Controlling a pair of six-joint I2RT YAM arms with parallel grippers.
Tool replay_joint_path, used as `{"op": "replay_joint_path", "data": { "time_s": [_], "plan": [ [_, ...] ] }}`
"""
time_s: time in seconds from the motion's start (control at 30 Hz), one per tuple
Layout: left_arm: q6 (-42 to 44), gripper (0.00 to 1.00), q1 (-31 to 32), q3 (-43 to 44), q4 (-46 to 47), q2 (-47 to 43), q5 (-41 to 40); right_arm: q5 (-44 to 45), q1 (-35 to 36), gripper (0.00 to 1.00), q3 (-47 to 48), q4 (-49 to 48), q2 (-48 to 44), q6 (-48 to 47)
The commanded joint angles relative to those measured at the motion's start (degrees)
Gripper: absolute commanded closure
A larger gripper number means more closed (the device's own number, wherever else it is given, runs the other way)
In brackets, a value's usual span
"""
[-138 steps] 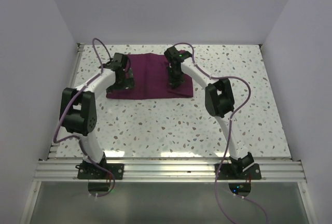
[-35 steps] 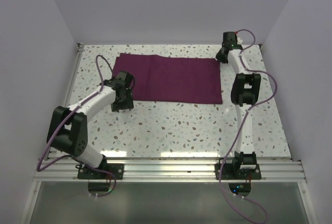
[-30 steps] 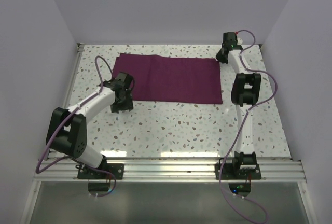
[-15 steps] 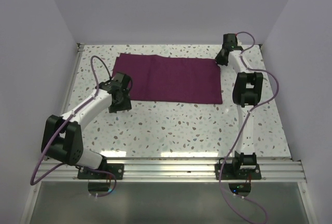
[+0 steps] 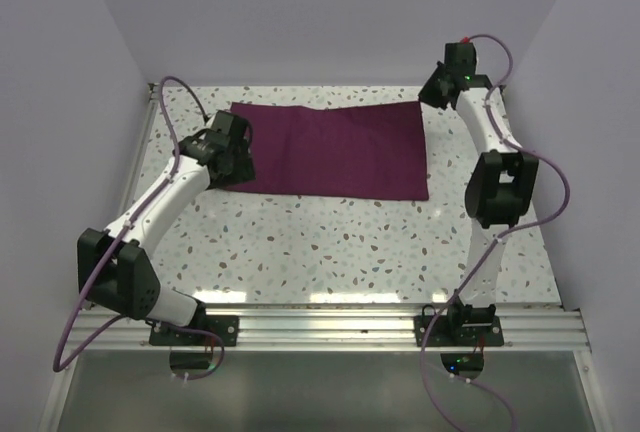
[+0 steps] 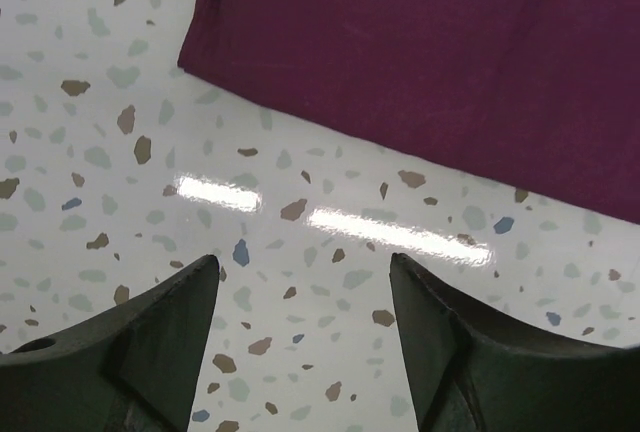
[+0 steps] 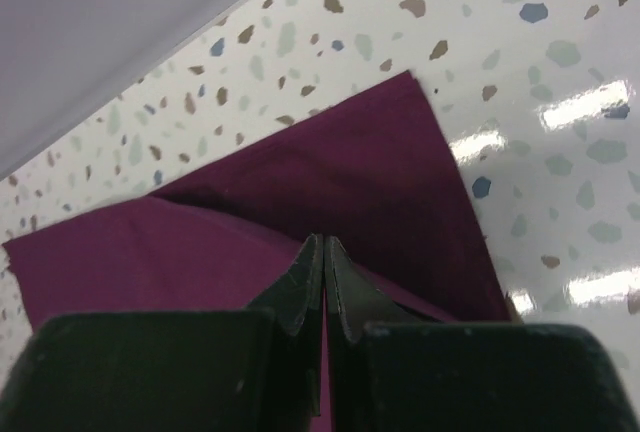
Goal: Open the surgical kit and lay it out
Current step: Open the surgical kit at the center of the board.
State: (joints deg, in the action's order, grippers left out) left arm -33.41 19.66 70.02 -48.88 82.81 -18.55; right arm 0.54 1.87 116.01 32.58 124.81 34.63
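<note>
The surgical kit shows as a dark purple cloth wrap (image 5: 330, 152) spread flat across the far half of the speckled table (image 5: 330, 242). My right gripper (image 5: 438, 92) hangs above its far right corner. In the right wrist view, the right gripper (image 7: 324, 242) is shut on a raised upper layer of the cloth (image 7: 150, 252), over a darker layer below. My left gripper (image 5: 235, 167) is at the cloth's near left edge. The left wrist view shows the left gripper (image 6: 300, 267) open above bare table, with the cloth's (image 6: 430, 52) edge just beyond its fingertips.
White walls (image 5: 100, 42) close in the table on the left, back and right. An aluminium rail (image 5: 330, 327) with both arm bases runs along the near edge. Purple cables (image 5: 545, 177) loop off both arms.
My right arm has risen and drawn back to the far right, lifting the cloth's far right corner. My left gripper is less wide open and has moved back along the cloth's left edge.
</note>
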Motion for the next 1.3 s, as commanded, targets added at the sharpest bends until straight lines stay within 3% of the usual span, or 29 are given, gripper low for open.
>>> {"op": "replay_joint_path", "data": {
  "time_s": [0.0, 0.27, 0.43, 0.53, 0.73, 0.87, 0.97, 1.03, 1.1, 1.13, 1.17, 1.2, 1.27],
  "plan": [
    [1.24, 0.27, 0.29, 5.56, -1.21, 1.39, -1.67, -3.43, 1.99, 1.0, -5.77, -1.38, -11.41, 0.44],
    [1.42, 0.26, 0.29, 9.43, 0.02, 3.76, 0.17, -5.89, 7.88, 1.0, -26.85, -2.17, -26.71, -0.79],
    [1.33, 0.25, 0.29, 13.02, 0.02, 6.48, -0.44, -10.01, 11.65, 1.0, -38.03, 2.13, -36.9, -2.46],
    [1.42, 0.24, 0.29, 18.98, -1.21, 9.9, -0.88, -11.78, 12.63, 1.0, -49.95, 10.1, -48.31, -5.18],
    [0.19, 0.24, 0.29, 32.1, -4.46, 17.11, -1.4, -9.68, 15.62, 1.0, -62.72, 30.75, -71.7, -8.62],
    [-2.7, 0.25, 0.38, 35.97, -5.78, 18.97, -1.14, -5.64, 15.62, 1.0, -64.68, 37.63, -83.75, -5.11],
    [-4.03, 0.25, 0.55, 35.63, -5.52, 18.36, -0.88, -6.77, 15.71, 1.0, -64.42, 43.26, -83.6, -4.04],
    [-4.47, 0.24, 0.73, 35.1, -5.61, 18.1, -0.97, -0.64, 15.8, 1.0, -62.58, 48.17, -82.19, -4.48],
    [-4.65, 0.24, 0.82, 34.58, -5.78, 17.92, -1.05, -2.97, 15.97, 1.0, -62.22, 47.85, -82.89, -4.66],
    [-4.56, 0.25, 0.91, 34.22, -5.78, 17.66, -1.14, -3.34, 15.97, 0.8, -61.69, 48.1, -82.28, -4.31],
    [-4.56, 0.25, 1.08, 33.96, -5.87, 17.48, -1.23, -3.87, 15.97, 0.06, -61.34, 48.28, -81.49, -4.22],
    [-4.56, 0.24, 0.99, 33.26, -6.05, 17.22, -1.4, -4.14, 15.89, 0.02, -60.9, 48.28, -80.7, -4.83],
    [-4.65, 0.24, 0.99, 32.55, -5.96, 16.86, -1.67, -2.83, 15.97, 0.02, -58.53, 48.72, -78.15, -5.1]
  ]
}}
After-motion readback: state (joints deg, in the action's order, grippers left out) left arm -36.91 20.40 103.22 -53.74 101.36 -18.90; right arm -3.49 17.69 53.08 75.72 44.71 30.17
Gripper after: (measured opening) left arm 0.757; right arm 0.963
